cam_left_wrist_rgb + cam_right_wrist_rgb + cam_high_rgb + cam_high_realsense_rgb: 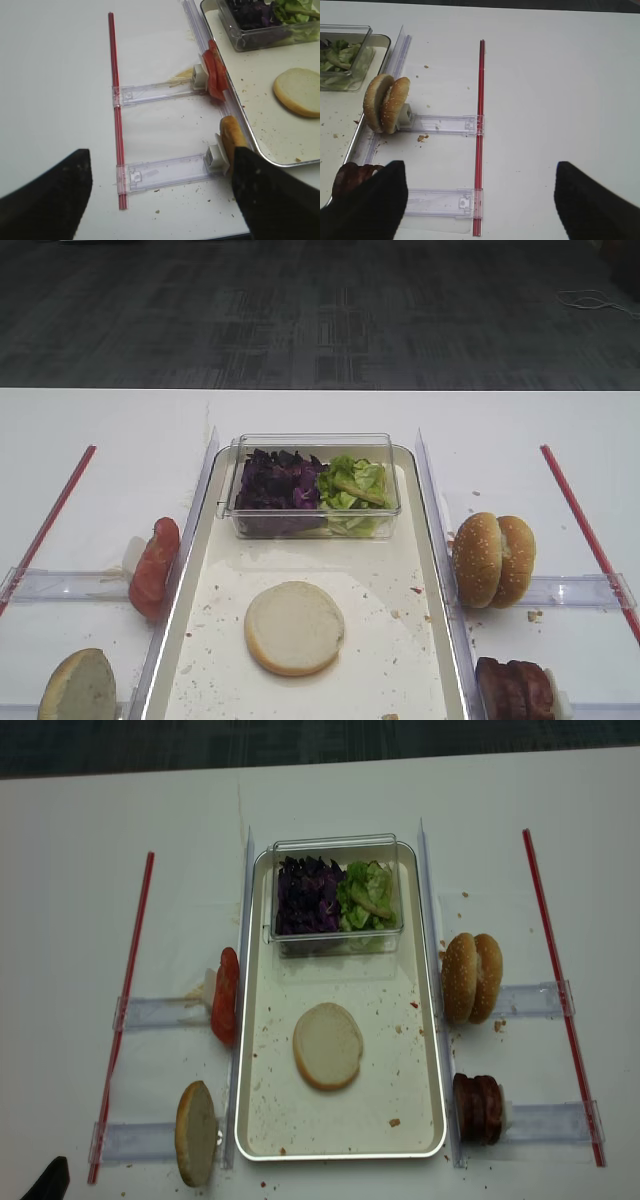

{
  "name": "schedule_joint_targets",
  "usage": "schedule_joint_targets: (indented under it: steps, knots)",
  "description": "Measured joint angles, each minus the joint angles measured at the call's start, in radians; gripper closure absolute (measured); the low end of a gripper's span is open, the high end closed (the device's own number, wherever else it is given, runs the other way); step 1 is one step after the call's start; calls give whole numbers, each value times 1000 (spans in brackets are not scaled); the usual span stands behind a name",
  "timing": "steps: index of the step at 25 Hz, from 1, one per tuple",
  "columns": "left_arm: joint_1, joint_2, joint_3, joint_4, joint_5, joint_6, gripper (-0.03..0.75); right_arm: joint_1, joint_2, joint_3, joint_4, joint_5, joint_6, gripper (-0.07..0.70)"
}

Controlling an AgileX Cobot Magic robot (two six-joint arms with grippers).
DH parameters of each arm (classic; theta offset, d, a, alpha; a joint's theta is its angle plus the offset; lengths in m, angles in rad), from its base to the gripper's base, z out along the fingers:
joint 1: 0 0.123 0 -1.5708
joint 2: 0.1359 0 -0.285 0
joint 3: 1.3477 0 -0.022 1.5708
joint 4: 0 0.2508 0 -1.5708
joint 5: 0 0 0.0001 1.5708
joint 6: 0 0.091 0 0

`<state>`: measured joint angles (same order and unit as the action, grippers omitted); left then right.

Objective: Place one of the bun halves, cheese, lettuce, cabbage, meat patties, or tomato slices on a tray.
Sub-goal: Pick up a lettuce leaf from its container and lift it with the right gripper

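Worktop [320, 410], white and broad, carries everything. Tray [258, 1010] lies at its centre, long axis running twelve to six, floor crumb-speckled. At the tray's twelve o'clock end sits a clear plastic box [315, 443] with cabbage [278, 482] in its nine o'clock half and lettuce [355, 483] in its three o'clock half. One bun half [294, 627] already lies cut face up near the tray's middle.

Off the tray at three o'clock, two sesame bun halves [493, 559] stand on edge in a clear holder; meat patties [514, 687] stand at about four o'clock. At nine o'clock stand tomato slices [154, 566], and at seven o'clock another bun half [78, 686].

Right tool [480, 200] hangs above the worktop near the red strip [480, 135], jaws spread wide and holding nothing. Left tool [160, 200] hangs likewise on its own side, jaws spread, empty.

Next layer is likely a filling. For a patty, I would bring the right tool down over the stack's outermost slab, jaws astride its faces, pinch gently, lift clear of the holder, and lay it flat on the bun rather than dropping it edgewise.
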<state>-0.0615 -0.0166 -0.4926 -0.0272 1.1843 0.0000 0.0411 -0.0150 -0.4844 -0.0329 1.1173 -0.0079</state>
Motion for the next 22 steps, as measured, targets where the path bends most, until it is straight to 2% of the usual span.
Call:
schedule_joint_targets:
  steps: [15, 18, 22]
  knots:
    - [0, 0, 0, 0, 0, 0, 151, 0, 28, -4, 0, -2, -2, 2]
    - [0, 0, 0, 0, 0, 0, 152, 0, 94, -20, 0, -22, -2, 2]
    - [0, 0, 0, 0, 0, 0, 151, 0, 207, -64, 2, -95, -2, 2]
